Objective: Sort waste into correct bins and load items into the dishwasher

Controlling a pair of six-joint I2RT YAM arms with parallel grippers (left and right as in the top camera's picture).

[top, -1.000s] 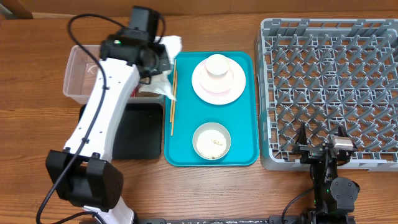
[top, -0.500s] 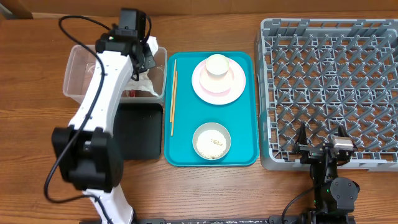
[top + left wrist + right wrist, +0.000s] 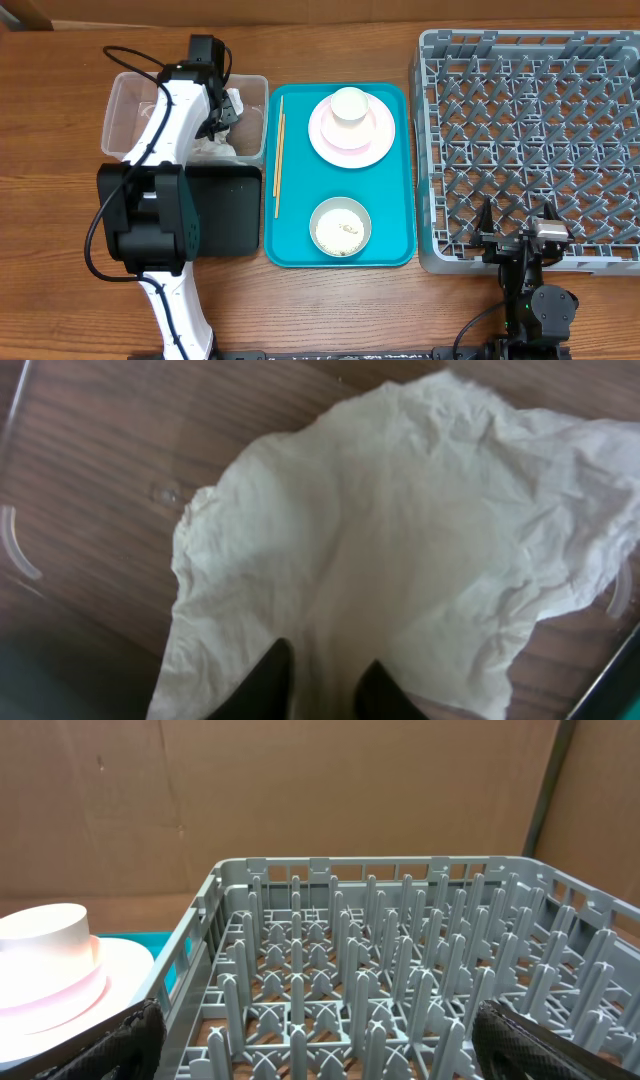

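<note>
Over the clear tub (image 3: pixel 122 92) at the back left of the tabletop (image 3: pixel 60 220), the left end effector (image 3: pixel 325 685) points down at the tissue (image 3: pixel 400 530), which lies just below it on the tub's floor. Its two dark fingertips (image 3: pixel 268 680) stand a little apart, with white paper showing in the narrow gap; whether the paper touches them I cannot tell. The left arm (image 3: pixel 180 110) runs from its base at the front edge straight back across the black tray (image 3: pixel 230 210), its white link crossing the tub's near wall and its wrist bent down inside the tub. From overhead the tissue shows as white patches beside and under the wrist, toward the tub's right end. Seen close, it is crumpled and creased, spread out broad with ragged edges, wood grain visible through the clear floor around it. The right end effector (image 3: pixel 320 1040) sits low at the near edge of the rack (image 3: pixel 530 130), level and facing across the pegs, its fingers wide apart with nothing between them. On the teal tray (image 3: pixel 400 200) lie the chopsticks (image 3: pixel 279 150), the plate (image 3: pixel 380 140) with the cup (image 3: pixel 350 105) on it, and a bowl (image 3: pixel 340 227) holding some rice (image 3: pixel 347 230).
</note>
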